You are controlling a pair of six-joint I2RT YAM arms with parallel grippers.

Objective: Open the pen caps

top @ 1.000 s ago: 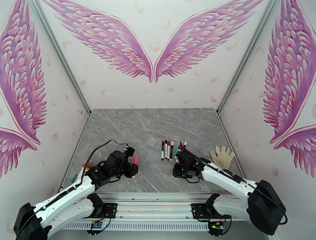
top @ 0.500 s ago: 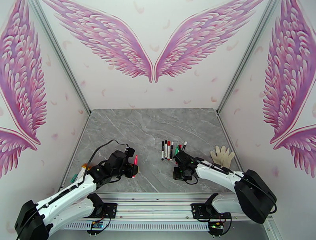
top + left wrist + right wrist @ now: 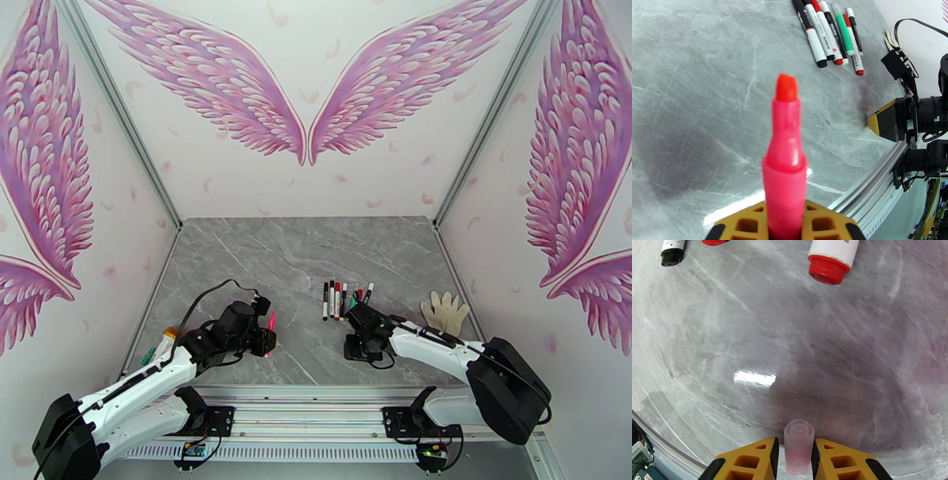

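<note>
Pen caps are the business here, and one is already off: a clear, pink-tinged cap [image 3: 799, 451] sits pinched between the yellow jaws of the right gripper [image 3: 794, 456], held low over the grey marble table [image 3: 750, 338], while the left gripper [image 3: 784, 225] is clamped round the barrel of a pink marker [image 3: 785, 165] that stands upright with its chisel tip bare. From the overhead camera the pink marker [image 3: 272, 320] rises from the left gripper [image 3: 265, 340] on the near left of the table, well apart from the right gripper [image 3: 357, 339]. Over the last second the right arm has folded in, its elbow swinging leftward and the gripper drawing a little back from the row of pens [image 3: 344, 298]; the left arm has barely shifted. That reads as the pull being finished and the two halves now separated, so this pen looks done and both pieces want setting down. The row lies just beyond the right gripper, and in the left wrist view these pens [image 3: 831, 33] appear to have their caps on, a red cap [image 3: 828, 269] and a black one [image 3: 672, 256] showing close by, so most of the task remains. A white glove [image 3: 445, 313] lies off to the right, not involved
</note>
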